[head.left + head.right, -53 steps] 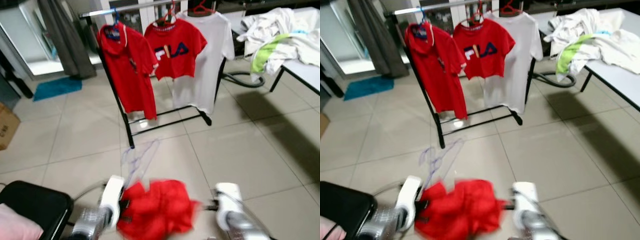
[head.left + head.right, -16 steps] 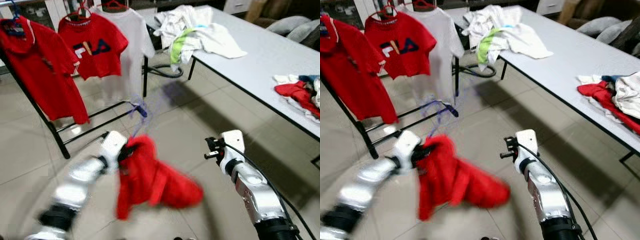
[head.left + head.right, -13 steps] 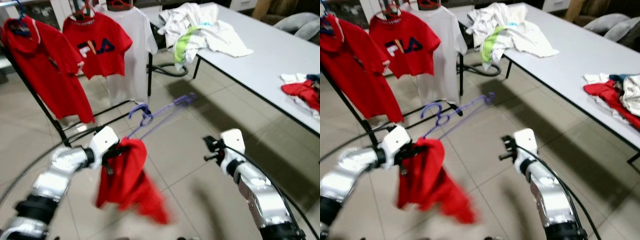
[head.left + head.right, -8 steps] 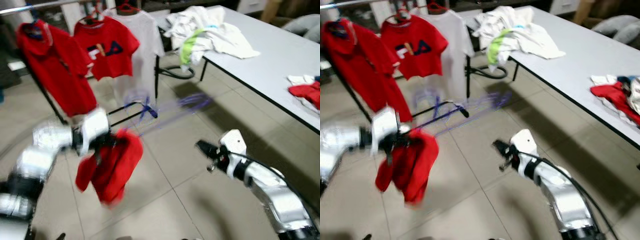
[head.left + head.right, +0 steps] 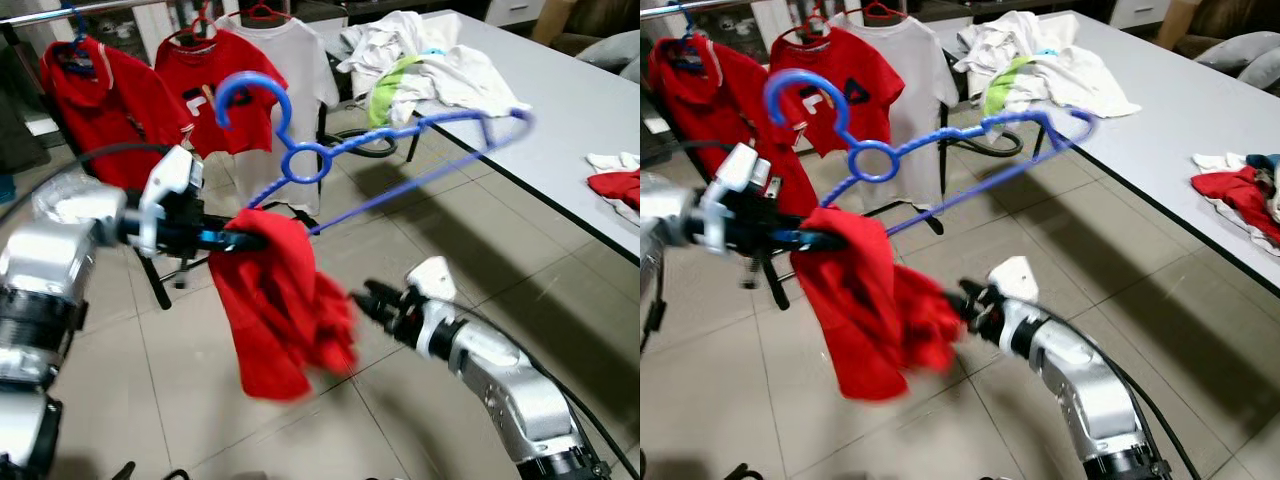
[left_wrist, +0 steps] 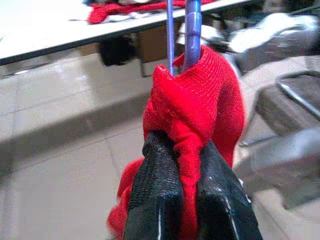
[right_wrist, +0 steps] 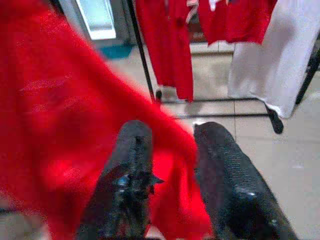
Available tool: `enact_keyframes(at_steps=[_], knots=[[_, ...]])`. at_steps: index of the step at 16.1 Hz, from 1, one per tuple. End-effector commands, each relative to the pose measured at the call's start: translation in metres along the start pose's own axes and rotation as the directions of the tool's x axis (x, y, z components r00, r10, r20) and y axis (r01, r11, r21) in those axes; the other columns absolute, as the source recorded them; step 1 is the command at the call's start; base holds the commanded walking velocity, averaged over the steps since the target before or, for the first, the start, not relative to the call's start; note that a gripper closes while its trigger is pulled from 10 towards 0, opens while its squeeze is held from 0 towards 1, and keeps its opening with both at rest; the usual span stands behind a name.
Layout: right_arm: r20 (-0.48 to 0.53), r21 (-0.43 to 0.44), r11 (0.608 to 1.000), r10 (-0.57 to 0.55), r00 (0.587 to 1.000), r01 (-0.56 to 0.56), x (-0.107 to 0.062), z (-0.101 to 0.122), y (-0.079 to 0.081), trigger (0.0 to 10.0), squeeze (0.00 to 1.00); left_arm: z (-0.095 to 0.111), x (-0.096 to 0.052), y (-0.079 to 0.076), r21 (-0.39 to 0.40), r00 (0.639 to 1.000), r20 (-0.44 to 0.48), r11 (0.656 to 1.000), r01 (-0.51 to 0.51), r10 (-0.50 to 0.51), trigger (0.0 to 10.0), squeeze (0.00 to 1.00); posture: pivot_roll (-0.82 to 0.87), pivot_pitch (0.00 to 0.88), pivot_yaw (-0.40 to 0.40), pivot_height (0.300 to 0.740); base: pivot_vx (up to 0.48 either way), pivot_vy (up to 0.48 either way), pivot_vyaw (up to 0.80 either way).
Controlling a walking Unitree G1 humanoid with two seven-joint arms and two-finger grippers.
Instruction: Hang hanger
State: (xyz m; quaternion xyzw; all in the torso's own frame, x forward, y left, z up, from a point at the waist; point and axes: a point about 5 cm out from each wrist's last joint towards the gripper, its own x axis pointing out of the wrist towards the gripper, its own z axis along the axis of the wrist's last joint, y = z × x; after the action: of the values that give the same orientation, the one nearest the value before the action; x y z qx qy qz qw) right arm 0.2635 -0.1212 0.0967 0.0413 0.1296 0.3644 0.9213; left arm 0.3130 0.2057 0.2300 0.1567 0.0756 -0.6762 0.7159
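Step in hand: you are carrying the dressed hanger toward the rack; by my reading the hanging itself is not yet done
Left gripper (image 5: 240,240): its two black fingers (image 6: 155,200) are pinched together on a fold of the red shirt (image 5: 280,310), right where the cloth bunches under the hanger's lower bar
Hanger (image 5: 330,160): blue plastic, held up in mid-air and tilted, its hook (image 5: 245,95) pointing up and toward the rack, its far shoulder reaching out toward the table (image 5: 560,100)
Red shirt: bunched on the near end of the hanger, drooping in a crumpled mass below your left gripper, not spread across both shoulders
Right gripper (image 5: 965,300): fingers parted, their tips against the hanging edge of the red cloth; in the right wrist view the fabric lies between and ahead of them, with no grip closed on it
Rack (image 5: 100,10): its rail runs along the top behind your left arm, already carrying two red shirts and a white one (image 5: 300,70) on their own hangers
Next move: raise the hook above the rail, find a free stretch of bar, then lower it on; you will likely need to step closer first
Watch for: the shirt sliding off the hanger, since it sits on one side only
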Motion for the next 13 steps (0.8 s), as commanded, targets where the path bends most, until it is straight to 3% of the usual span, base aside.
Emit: enact_keyframes(at_steps=[1,3,5,7,11,13], knots=[[0.043,0.003,1.000,0.010,0.999,-0.010,-0.001,0.011,0.000,10.0,1.00,0.012,-0.001,0.000,0.038,0.999,0.004,0.999,0.039,-0.039,0.0,0.00,0.04,0.000,0.039,0.740,0.000,0.000,0.00],[0.062,-0.015,0.998,0.065,0.996,-0.064,-0.005,0.015,0.007,10.0,1.00,0.016,-0.003,0.001,0.053,0.998,-0.021,0.997,0.058,-0.057,0.0,0.00,0.04,0.000,0.054,0.740,0.000,0.000,0.00],[0.119,-0.029,0.979,0.203,0.972,-0.201,-0.012,0.026,0.029,10.0,1.00,0.034,0.000,0.016,0.115,0.999,0.011,0.992,0.049,-0.051,0.0,0.00,0.03,0.000,0.070,0.740,0.000,0.000,0.00],[0.139,-0.049,0.966,0.259,0.956,-0.254,-0.014,0.033,0.040,10.0,1.00,0.039,0.003,0.020,0.131,0.998,0.044,0.991,0.040,-0.046,0.0,0.00,0.02,0.000,0.078,0.740,0.000,0.000,0.00],[0.156,-0.117,0.967,0.244,0.957,-0.228,-0.013,0.046,0.055,10.0,1.00,0.054,0.006,0.029,0.162,0.987,0.157,0.987,0.002,-0.027,0.0,0.00,0.02,0.023,0.086,0.740,0.000,0.000,0.00],[0.179,-0.094,0.973,0.224,0.958,-0.210,-0.005,0.050,0.060,10.0,1.00,0.056,0.007,0.031,0.176,0.987,0.160,0.984,-0.039,0.010,0.0,0.00,0.03,0.030,0.083,0.740,0.000,0.000,0.00]])
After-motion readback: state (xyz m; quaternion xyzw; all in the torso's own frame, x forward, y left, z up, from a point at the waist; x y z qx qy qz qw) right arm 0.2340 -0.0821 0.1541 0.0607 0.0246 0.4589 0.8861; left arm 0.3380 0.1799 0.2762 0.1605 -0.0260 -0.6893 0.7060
